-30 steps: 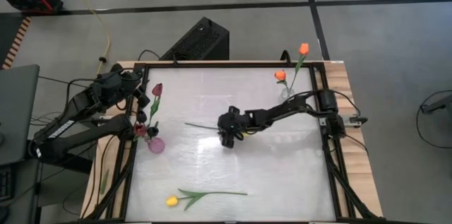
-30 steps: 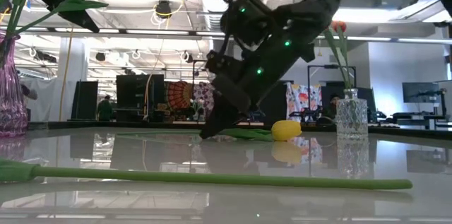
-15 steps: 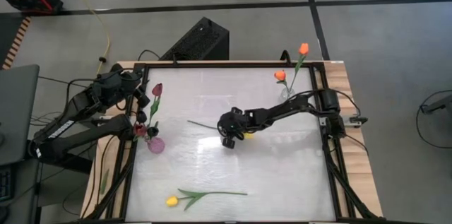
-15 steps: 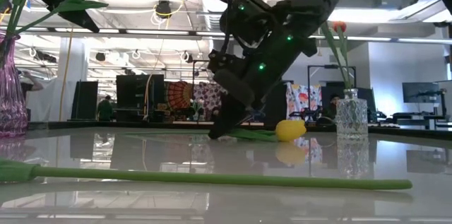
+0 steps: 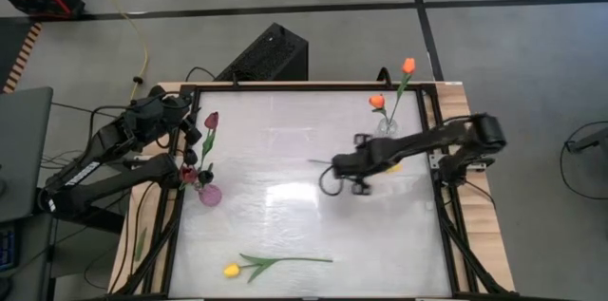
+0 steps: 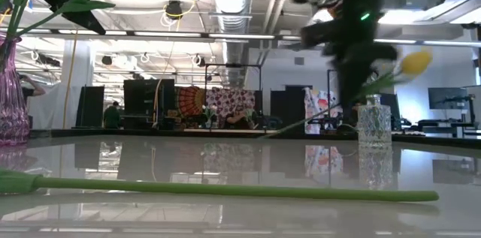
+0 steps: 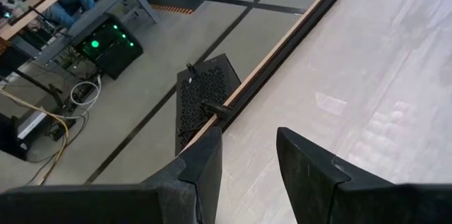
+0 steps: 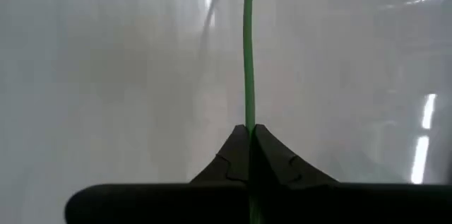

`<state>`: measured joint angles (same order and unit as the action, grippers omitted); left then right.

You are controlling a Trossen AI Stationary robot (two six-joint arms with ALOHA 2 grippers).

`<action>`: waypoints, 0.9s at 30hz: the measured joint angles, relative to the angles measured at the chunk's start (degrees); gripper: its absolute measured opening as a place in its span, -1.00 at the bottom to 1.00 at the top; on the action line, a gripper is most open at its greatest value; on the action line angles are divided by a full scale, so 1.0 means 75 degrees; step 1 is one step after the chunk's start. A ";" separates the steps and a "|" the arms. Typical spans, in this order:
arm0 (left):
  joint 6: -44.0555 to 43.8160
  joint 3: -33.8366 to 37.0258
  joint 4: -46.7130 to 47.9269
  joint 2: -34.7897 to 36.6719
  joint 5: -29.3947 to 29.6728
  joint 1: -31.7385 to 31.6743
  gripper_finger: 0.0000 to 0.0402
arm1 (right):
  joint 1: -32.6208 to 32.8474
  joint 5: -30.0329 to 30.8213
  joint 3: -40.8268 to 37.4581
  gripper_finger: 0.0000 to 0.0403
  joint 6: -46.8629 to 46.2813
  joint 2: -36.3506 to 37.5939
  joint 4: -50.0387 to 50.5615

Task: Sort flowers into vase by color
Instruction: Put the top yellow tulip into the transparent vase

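The right claw (image 8: 248,136) is pinched tight on the green stem (image 8: 248,47) of a yellow tulip (image 6: 415,61), lifted off the counter (image 5: 285,206) just short of the clear vase (image 6: 373,122). Best to swing the stem end upright over that vase's mouth before lowering. Beyond, near the pink vase (image 5: 210,194), the left claw (image 7: 244,164) waits spread apart.

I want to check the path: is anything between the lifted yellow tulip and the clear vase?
Nothing visible blocks it. The right claw is shut on the yellow tulip, lifted off the table beside the clear vase, which holds two orange tulips.
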<state>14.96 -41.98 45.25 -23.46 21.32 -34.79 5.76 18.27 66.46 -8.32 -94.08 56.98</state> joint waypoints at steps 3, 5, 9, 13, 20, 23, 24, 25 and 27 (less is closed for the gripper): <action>0.0000 0.0000 0.0001 0.0002 0.0000 0.0000 -0.38 | -0.0030 0.0135 0.0003 -0.86 0.0729 0.0769 0.1589; 0.0000 0.0000 0.0000 0.0000 0.0000 0.0000 -0.38 | -0.0059 0.0397 0.0003 -0.86 0.1352 0.1170 0.2354; 0.0003 0.0000 0.0000 0.0002 0.0000 0.0000 -0.38 | -0.0284 0.0911 0.0003 -0.86 0.3064 0.1768 0.3522; 0.0003 0.0000 0.0002 0.0001 0.0003 0.0000 -0.38 | -0.0557 0.1441 0.0006 -0.86 0.4133 0.2141 0.4343; 0.0003 0.0000 0.0003 0.0002 0.0005 -0.0001 -0.38 | -0.0873 0.2731 0.0101 -0.86 0.5833 0.2772 0.4397; 0.0005 0.0000 0.0006 0.0000 0.0006 -0.0002 -0.38 | -0.1028 0.3410 0.0298 -0.86 0.6305 0.3014 0.4398; 0.0004 0.0002 0.0006 -0.0001 0.0006 0.0000 -0.38 | -0.1099 0.3572 0.0351 -0.86 0.6499 0.3124 0.4401; 0.0006 0.0000 0.0006 0.0000 0.0006 -0.0001 -0.38 | -0.1190 0.3615 0.0406 -0.86 0.6723 0.3213 0.4419; 0.0006 0.0003 0.0006 -0.0001 0.0006 0.0000 -0.38 | -0.1373 0.3613 0.0533 -0.86 0.7176 0.3332 0.4410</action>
<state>15.00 -41.96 45.30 -23.46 21.37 -34.79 -4.54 45.36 70.46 45.50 -69.08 90.06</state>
